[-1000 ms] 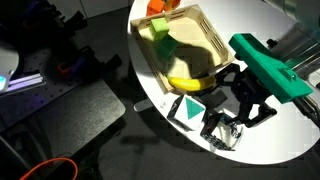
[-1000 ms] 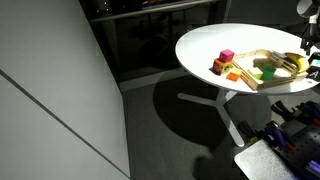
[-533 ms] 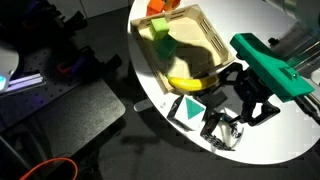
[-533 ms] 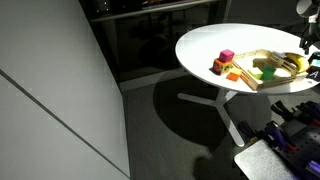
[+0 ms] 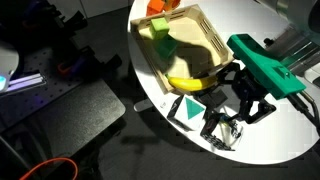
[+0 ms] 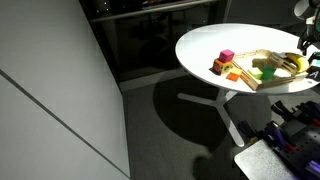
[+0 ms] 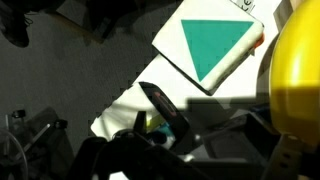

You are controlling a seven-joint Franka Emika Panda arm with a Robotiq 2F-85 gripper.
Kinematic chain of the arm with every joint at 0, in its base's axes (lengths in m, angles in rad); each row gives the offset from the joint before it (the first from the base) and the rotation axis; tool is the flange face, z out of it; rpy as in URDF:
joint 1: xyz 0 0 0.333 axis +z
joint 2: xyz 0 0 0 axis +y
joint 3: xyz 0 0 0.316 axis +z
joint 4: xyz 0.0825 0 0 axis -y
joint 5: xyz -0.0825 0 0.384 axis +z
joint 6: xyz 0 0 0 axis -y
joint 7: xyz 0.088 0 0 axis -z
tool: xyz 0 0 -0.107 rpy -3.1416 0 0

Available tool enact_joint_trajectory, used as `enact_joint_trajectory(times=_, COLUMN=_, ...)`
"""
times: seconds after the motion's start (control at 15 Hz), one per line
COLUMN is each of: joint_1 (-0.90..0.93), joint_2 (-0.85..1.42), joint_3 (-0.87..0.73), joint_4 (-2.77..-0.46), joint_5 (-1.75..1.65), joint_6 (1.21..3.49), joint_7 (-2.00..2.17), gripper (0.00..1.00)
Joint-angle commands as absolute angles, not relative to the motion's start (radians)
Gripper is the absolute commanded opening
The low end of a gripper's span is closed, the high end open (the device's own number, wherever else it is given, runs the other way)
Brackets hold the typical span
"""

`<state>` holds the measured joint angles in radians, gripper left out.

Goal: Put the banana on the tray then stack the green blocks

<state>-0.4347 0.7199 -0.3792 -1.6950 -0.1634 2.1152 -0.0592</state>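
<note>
- The gripper [image 5: 230,100] hangs low over the white round table [image 5: 285,145], just off the short end of the tray [image 5: 195,45].
- Its jaws stand spread wide and hold nothing; the gap between them is empty.
- The banana [image 5: 190,82] lies on the tray's rim along that short end. Its curve bows toward the jaws, near them but apart.
- In an exterior view the banana [image 6: 290,62] shows as a yellow arc resting on the tray [image 6: 245,80].
- A pale green block [image 5: 158,28] sits in the tray's opposite corner, well apart from the banana. In an exterior view it shows as a green spot [image 6: 258,72] on the wood.
- I can make out a second, darker green block beside it.
- An orange block [image 5: 157,7] stands on the table just outside that far corner, and a pink block [image 6: 227,56] sits on top of another block beside it.
- A thick white block with a dark green triangle on its top lies on the table, just beside the tray's short end and below the banana.
- In the wrist view the white block [image 7: 213,45] fills the upper middle and the banana [image 7: 298,85] is a blurred yellow mass at the right edge. The dark fingers show along the bottom.
</note>
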Motion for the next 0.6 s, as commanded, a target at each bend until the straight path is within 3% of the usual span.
enact_joint_trajectory(times=0.0, joint_1=-0.425, joint_2=0.743, joint_3=-0.381, joint_4=-1.669, joint_5=-0.193, joint_6=2.114, joint_7=-0.02, gripper=1.0)
enact_joint_trajectory(times=0.53, joint_1=-0.389, joint_2=0.742, joint_3=-0.38, joint_4=-1.666, joint_5=-0.205, joint_6=2.107, joint_7=0.008, gripper=1.0)
